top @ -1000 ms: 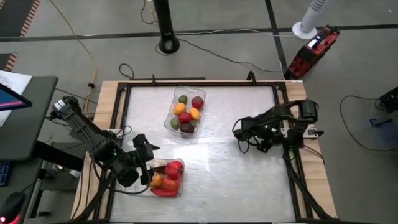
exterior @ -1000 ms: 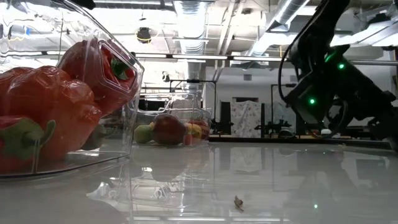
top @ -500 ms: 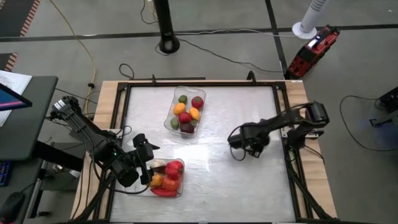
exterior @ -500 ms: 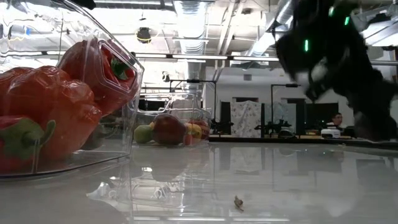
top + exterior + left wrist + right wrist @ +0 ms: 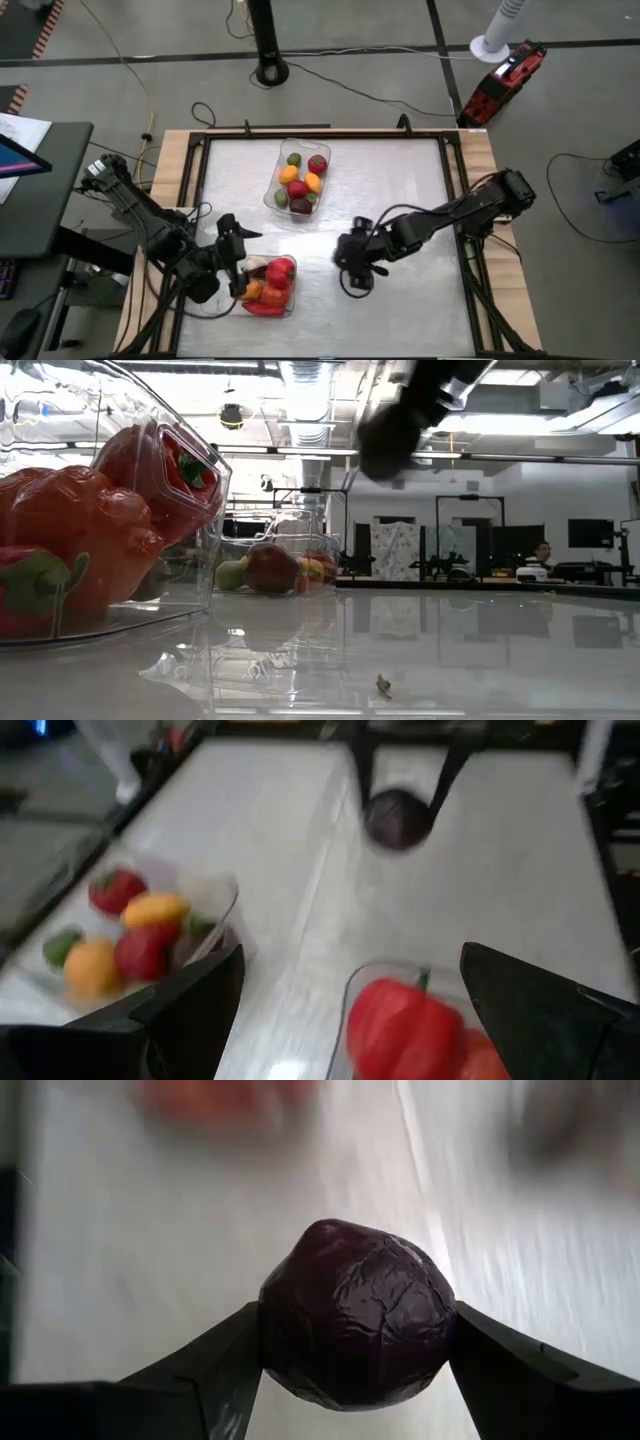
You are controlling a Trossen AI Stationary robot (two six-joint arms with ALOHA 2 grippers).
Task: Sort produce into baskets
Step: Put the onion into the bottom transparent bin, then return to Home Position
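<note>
From where I stand, the right gripper (image 5: 352, 262) is out over the middle of the table, its two fingers (image 5: 205, 1365) clamped on a dark purple, wrinkled ball (image 5: 355, 1315) that looks like a toy cabbage or beet. The ball is off the table surface and sits between the near basket (image 5: 292, 296) and the arm's own side, short of the basket's rim.

The left gripper (image 5: 238, 262) hangs at the edge of that near basket, right by the red pepper (image 5: 281, 271) and the orange pieces under it. Its fingers (image 5: 190, 1010) stand spread, with nothing between them.

The far basket (image 5: 321, 152) holds the apple-like fruits, red, yellow, orange and green, well apart from both grippers.

What worries me is the crowding. If the purple ball goes to the near basket, the right arm has to come in just where the left gripper is parked, and the two could knock together or shove the light, clear tray across the slick table top. The basket is already heaped, so a ball let go too high may bounce off the pepper and roll out. The grip is on a round, crinkly skin held only at its sides, so a quick swing could squeeze it loose.
</note>
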